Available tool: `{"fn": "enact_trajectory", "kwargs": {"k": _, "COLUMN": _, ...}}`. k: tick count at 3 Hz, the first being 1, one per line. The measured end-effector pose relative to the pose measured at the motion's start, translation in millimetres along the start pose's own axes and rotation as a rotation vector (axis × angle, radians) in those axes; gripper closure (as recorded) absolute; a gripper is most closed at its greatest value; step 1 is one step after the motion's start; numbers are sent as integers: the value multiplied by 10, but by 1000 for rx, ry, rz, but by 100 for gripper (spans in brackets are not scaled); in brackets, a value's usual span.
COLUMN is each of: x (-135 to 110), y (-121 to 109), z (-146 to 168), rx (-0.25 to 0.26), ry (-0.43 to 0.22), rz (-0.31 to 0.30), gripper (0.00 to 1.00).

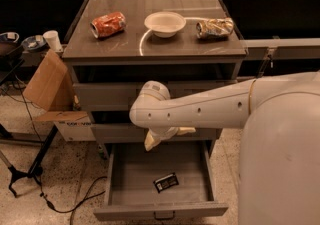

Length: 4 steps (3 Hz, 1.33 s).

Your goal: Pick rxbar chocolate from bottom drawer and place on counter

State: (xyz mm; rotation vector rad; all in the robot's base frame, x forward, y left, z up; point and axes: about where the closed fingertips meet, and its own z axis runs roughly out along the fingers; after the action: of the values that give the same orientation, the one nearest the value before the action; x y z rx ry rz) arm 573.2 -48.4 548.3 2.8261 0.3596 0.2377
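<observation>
The rxbar chocolate (165, 182), a small black wrapper with pale print, lies flat on the floor of the bottom drawer (160, 211), near its front middle. The drawer is pulled fully out. My gripper (167, 137) hangs under the white wrist, just in front of the middle drawer and above the back of the open drawer, well above and behind the bar. Its pale fingers (151, 141) are spread apart and hold nothing. The counter (165, 46) is the glossy grey-brown top of the cabinet.
On the counter stand a crushed orange can (108, 24), a white bowl (165, 23) and a crushed pale can (214, 28). A cardboard box (47, 81) and a white cup (52, 40) are to the left. Cables and a stand leg lie on the floor at left.
</observation>
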Motion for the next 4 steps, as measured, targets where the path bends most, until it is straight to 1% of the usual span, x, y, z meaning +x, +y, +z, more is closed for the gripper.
{"fn": "enact_trajectory", "kwargs": {"k": 1, "x": 0, "y": 0, "z": 0, "rx": 0, "ry": 0, "rz": 0, "gripper": 0}}
{"fn": "enact_trajectory", "kwargs": {"k": 2, "x": -31, "y": -93, "z": 74, "rx": -27, "ry": -15, "rz": -25, "gripper": 0}}
{"fn": "enact_trajectory", "kwargs": {"k": 3, "x": -93, "y": -315, "z": 450, "rx": 2, "ry": -37, "rz": -74, "gripper": 0}}
{"fn": "enact_trajectory", "kwargs": {"k": 4, "x": -181, "y": -655, "z": 1012, "rx": 99, "ry": -49, "rz": -100, "gripper": 0}}
